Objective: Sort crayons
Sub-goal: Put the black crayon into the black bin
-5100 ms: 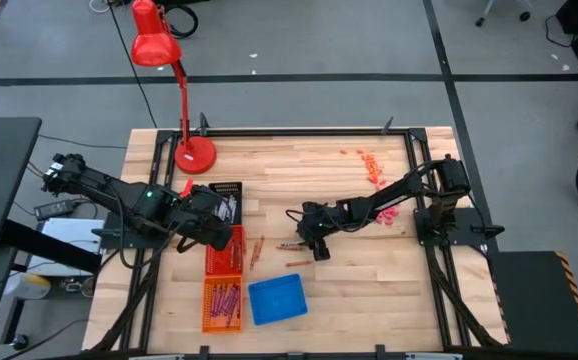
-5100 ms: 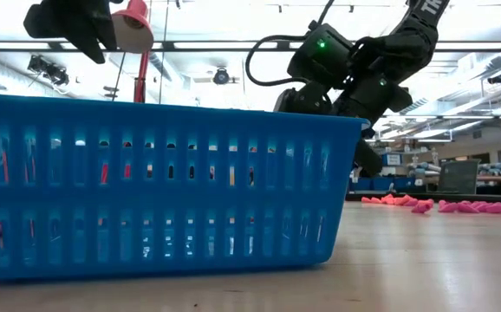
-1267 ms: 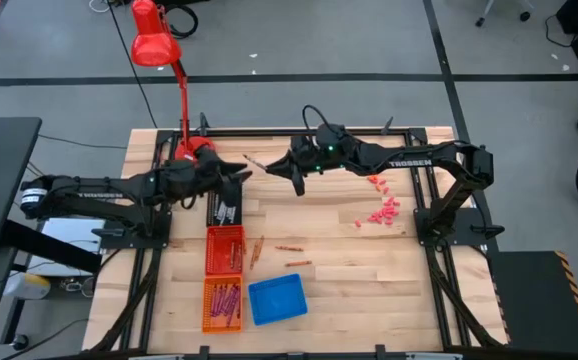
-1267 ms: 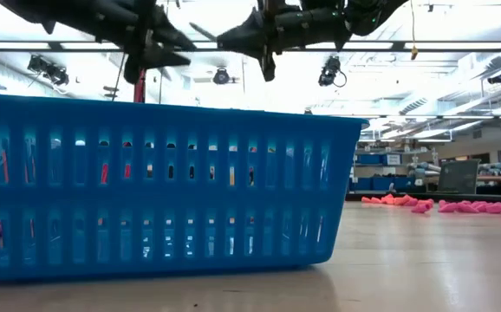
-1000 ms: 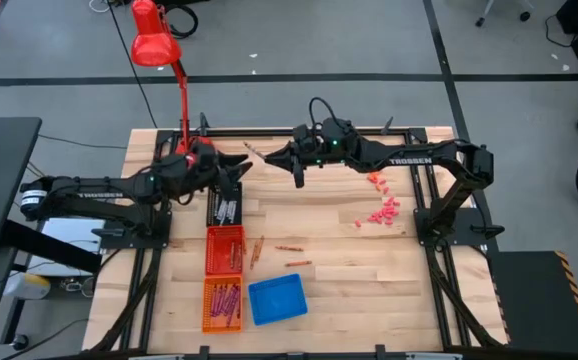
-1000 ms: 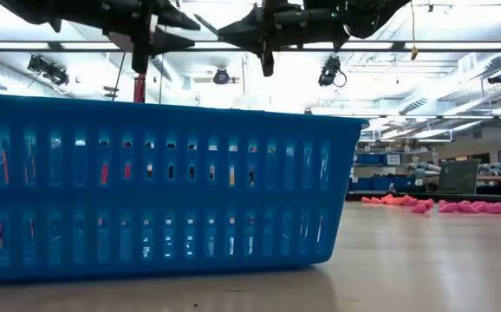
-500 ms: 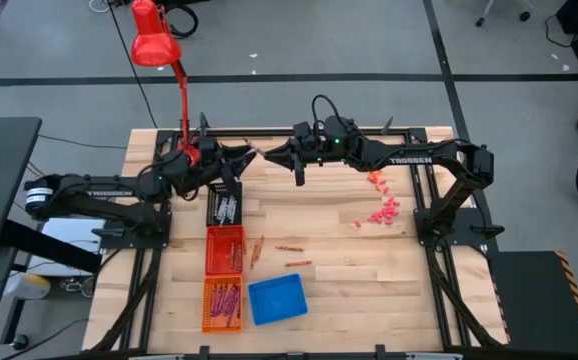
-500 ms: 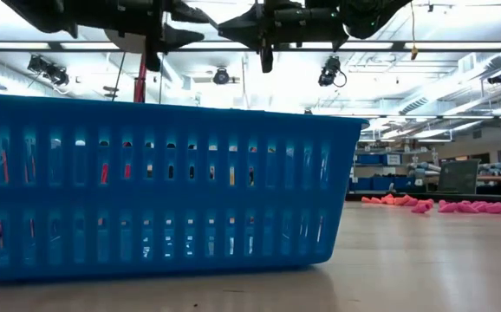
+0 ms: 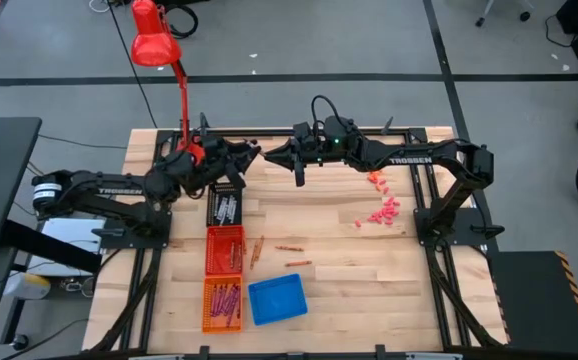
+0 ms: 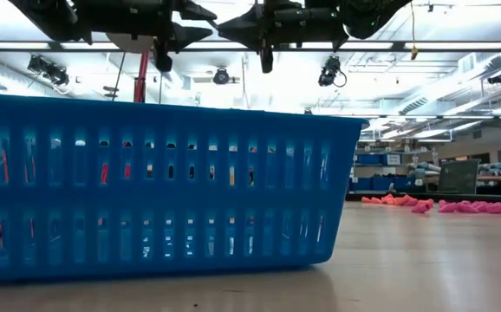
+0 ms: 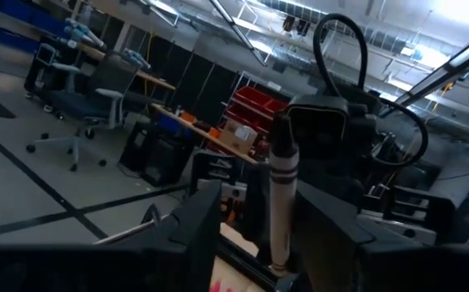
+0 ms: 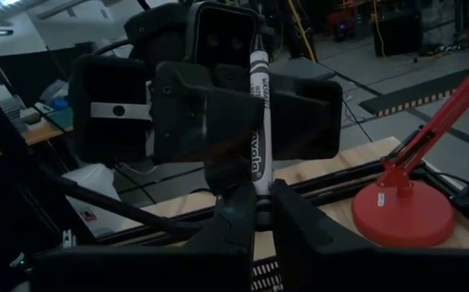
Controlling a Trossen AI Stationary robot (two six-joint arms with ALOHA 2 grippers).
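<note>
I'm watching a mid-air handover over the far edge of the worktop (image 9: 329,230), just beside the red lamp's (image 9: 155,42) base. My right end effector (image 12: 259,195) is pinched narrow on one end of a grey crayon (image 12: 258,138) and is holding it roughly level, off the worktop.

Here's the change. A second ago the left arm was already reaching in, with its fingers just short of the right gripper. Now it's still edging in, and the left end effector (image 11: 260,211) is sitting right around the crayon's free half. Its fingers are partly open on either side of the stick. I'm still seeing a sliver of room on each side in the left wrist view, so I'm judging it is only starting to close and isn't gripping yet. The right arm is barely shifting at all; it's just waiting and presenting.

So the crayon is changing hands, and I'm reading that as the route to the left side's trays. The black tray (image 9: 225,203), nearer me than the lamp base, is already holding grey sticks, so that's my guess for where this one is heading. The orange trays (image 9: 225,250) and blue basket (image 9: 277,298) are sitting further from the lamp again. Three loose crayons (image 9: 289,248) are still lying on the worktop beside those trays, waiting their turn.
</note>
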